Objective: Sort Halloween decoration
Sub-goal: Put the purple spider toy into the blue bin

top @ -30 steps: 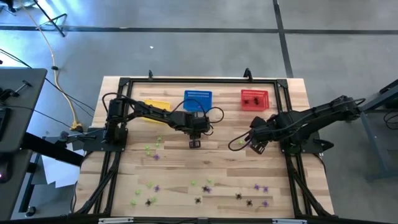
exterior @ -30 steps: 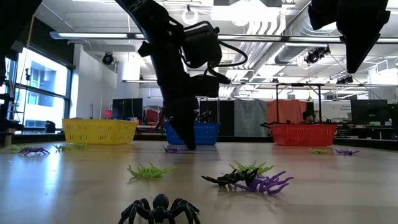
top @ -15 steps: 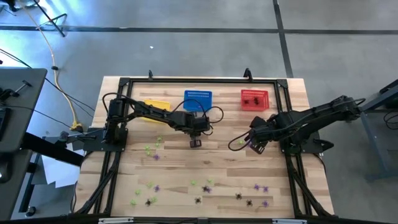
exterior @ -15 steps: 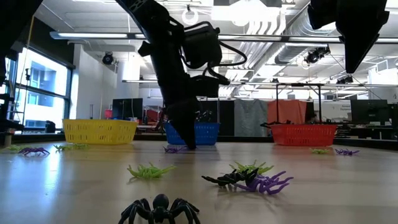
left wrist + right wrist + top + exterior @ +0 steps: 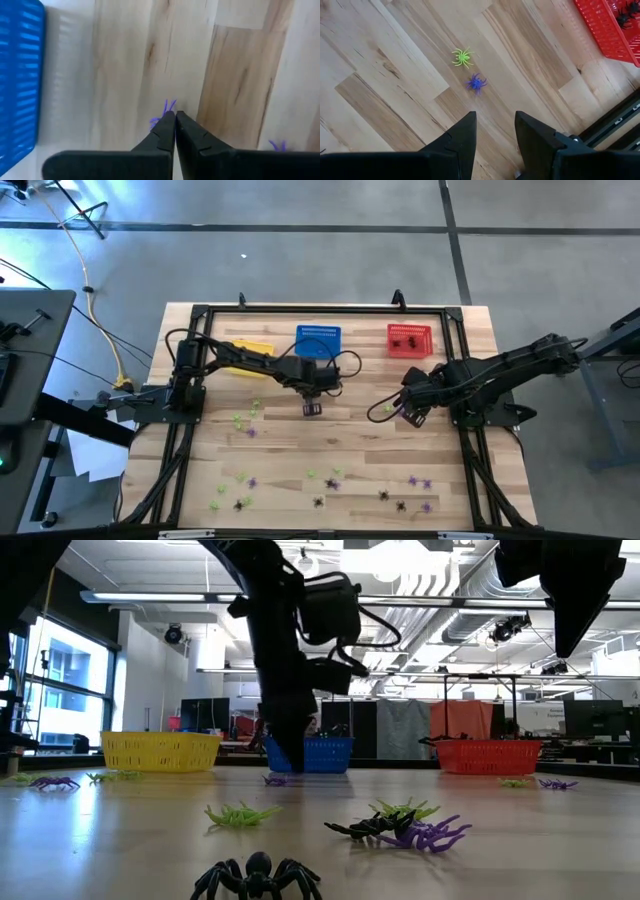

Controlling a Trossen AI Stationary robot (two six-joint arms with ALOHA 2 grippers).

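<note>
Red basket (image 5: 410, 339): far edge of the table (image 5: 280, 450), right of the other two; black spiders (image 5: 408, 338) lie inside, and the right wrist view catches them at its corner.
Blue basket (image 5: 318, 341): middle of the far edge; looks empty from above.
Yellow basket (image 5: 250, 352): left of the blue one, partly under the left arm; contents hidden.
Left gripper (image 5: 311, 409): down at the table just in front of the blue basket, fingers pinched together just above a purple spider (image 5: 165, 111) whose legs poke out past the tips.
Right gripper (image 5: 413, 415): hovering right of centre, jaws apart, holding nothing.
Loose spiders (image 5: 330, 478): purple, yellow-green and black, scattered over the near half of the table.
Right wrist view: a yellow-green spider (image 5: 462, 57) just beside a purple one (image 5: 476, 83) on bare wood.
Low view: a black spider (image 5: 256, 878) closest to the camera.
</note>
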